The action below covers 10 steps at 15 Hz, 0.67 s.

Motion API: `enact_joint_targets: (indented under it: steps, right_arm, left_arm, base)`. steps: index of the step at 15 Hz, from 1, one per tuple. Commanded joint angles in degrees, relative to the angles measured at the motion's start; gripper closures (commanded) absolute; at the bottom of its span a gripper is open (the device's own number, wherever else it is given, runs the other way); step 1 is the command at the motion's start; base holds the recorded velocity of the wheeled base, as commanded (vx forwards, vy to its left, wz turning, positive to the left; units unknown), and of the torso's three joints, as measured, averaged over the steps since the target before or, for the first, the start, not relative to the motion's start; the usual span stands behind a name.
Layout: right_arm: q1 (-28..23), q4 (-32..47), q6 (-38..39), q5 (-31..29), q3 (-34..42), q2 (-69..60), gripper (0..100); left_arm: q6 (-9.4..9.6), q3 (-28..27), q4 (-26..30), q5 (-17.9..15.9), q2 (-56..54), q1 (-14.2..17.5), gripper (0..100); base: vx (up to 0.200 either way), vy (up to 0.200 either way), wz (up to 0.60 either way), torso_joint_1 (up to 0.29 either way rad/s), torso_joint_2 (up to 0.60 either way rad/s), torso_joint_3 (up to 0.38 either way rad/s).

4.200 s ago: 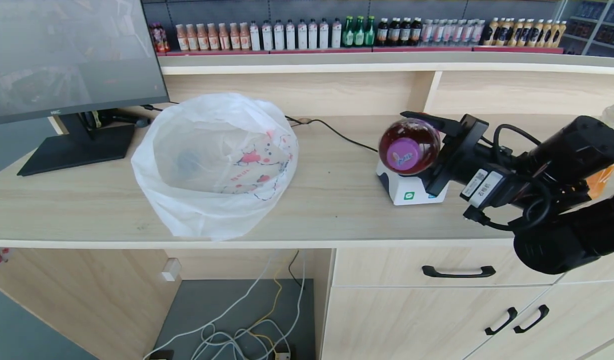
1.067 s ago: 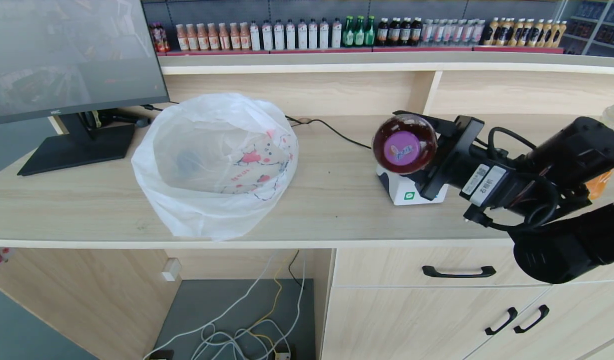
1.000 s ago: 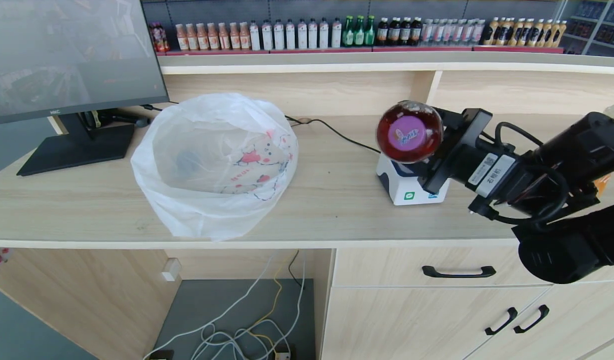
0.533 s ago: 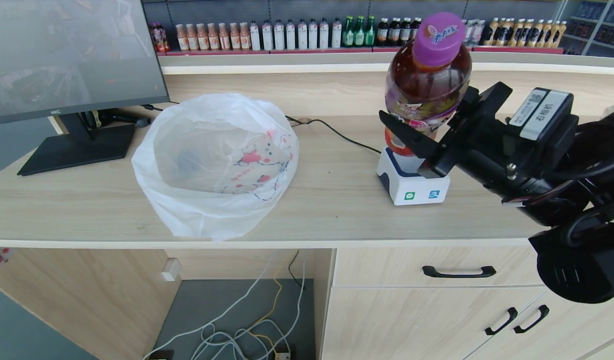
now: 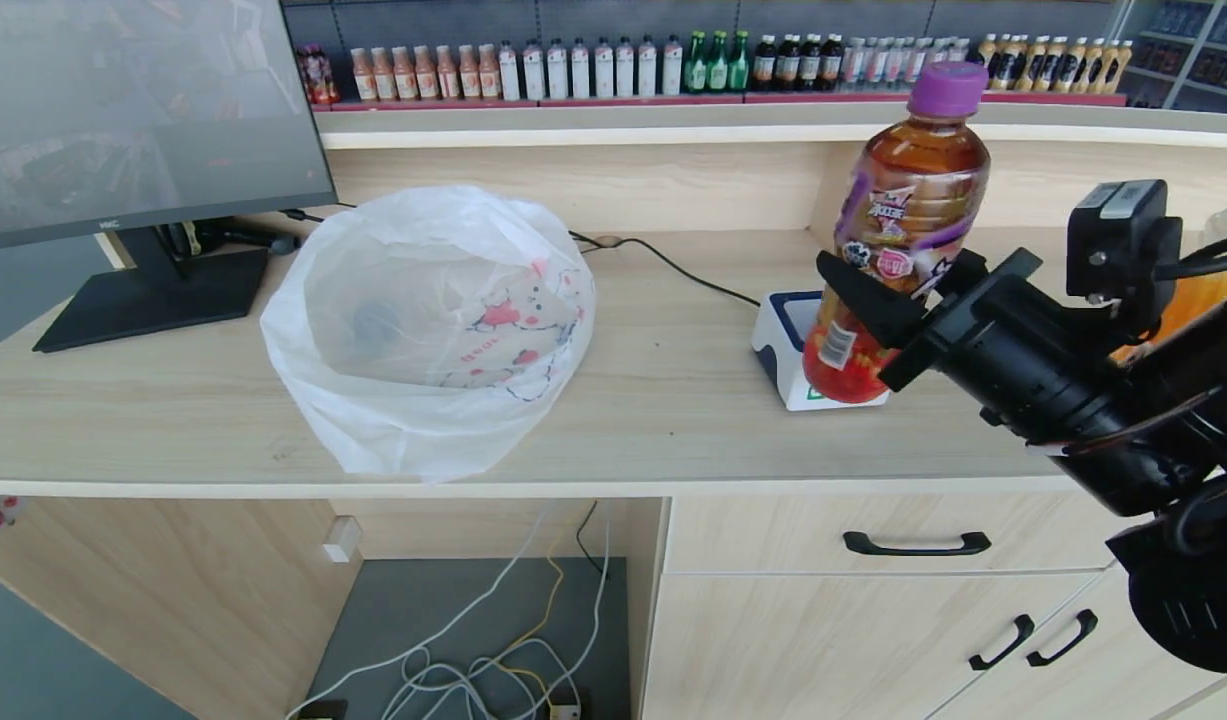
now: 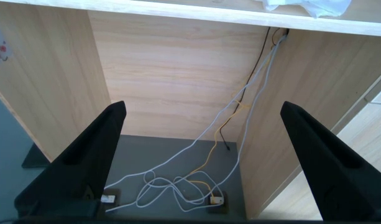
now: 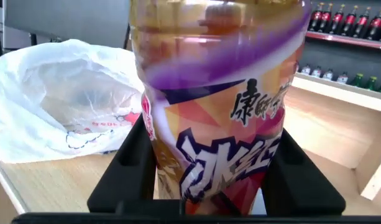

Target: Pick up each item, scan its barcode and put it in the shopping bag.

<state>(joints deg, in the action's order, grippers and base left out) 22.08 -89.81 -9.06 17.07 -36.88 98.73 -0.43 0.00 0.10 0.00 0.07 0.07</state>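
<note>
Right gripper (image 5: 913, 290) clenched on the iced tea bottle (image 5: 903, 215), fingers clamping its lower half; bottle upright, purple cap up, at right of the counter (image 5: 653, 420). Its base overlaps the white scanner (image 5: 781, 340); contact unclear. Open shopping bag (image 5: 428, 330) sits well left of the scanner. Left gripper (image 6: 202, 109) is low before the under-counter gap with cables (image 6: 196, 186), fingers spread wide.

The right arm (image 5: 1053, 390) is matte black, with looping black cables (image 5: 1218, 248), a stickered wrist box (image 5: 1123, 235) and an angular gripper (image 5: 903, 290).
</note>
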Motion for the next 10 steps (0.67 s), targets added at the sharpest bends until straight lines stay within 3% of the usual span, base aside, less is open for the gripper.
enact_joint_targets:
  steps: [1, 5, 10]
  right_arm:
    - [-0.5, -0.2, 1.3, -1.9, 0.8, -1.3, 100]
    - [3.3, -0.2, 9.0, -15.7, 9.0, -3.7, 100]
    - [4.7, -0.2, 6.3, -17.4, 8.8, -3.8, 100]
  left_arm:
    - [-0.01, 0.0, 0.0, 0.0, 0.0, 0.0, 0]
    - [-0.01, 0.0, 0.0, 0.0, 0.0, 0.0, 0]
    - [0.08, 0.0, 0.0, 0.0, 0.0, 0.0, 0]
  base:
    - [0.0, 0.0, 0.0, 0.0, 0.0, 0.0]
    - [0.0, 0.0, 0.0, 0.0, 0.0, 0.0]
    - [0.0, 0.0, 0.0, 0.0, 0.0, 0.0]
